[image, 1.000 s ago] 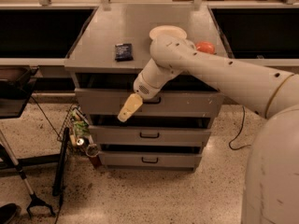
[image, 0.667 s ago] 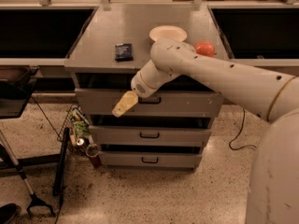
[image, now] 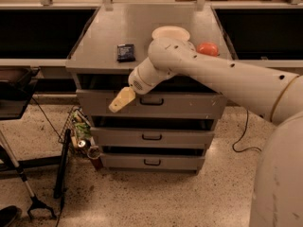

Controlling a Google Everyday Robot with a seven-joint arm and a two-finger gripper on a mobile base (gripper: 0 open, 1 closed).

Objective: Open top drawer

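The gripper (image: pixel 122 100) hangs tilted before the top drawer (image: pixel 189 106), just left of its black handle (image: pixel 152 101); parted or closed, I cannot tell.

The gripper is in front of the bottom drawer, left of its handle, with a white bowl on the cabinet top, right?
Not quite. The camera view shows the gripper in front of the top drawer, left of its handle. The white bowl is on the cabinet top.

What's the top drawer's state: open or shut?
Looks shut: top drawer has a dark gap above, like lower drawers. Gripper hangs left of its handle.
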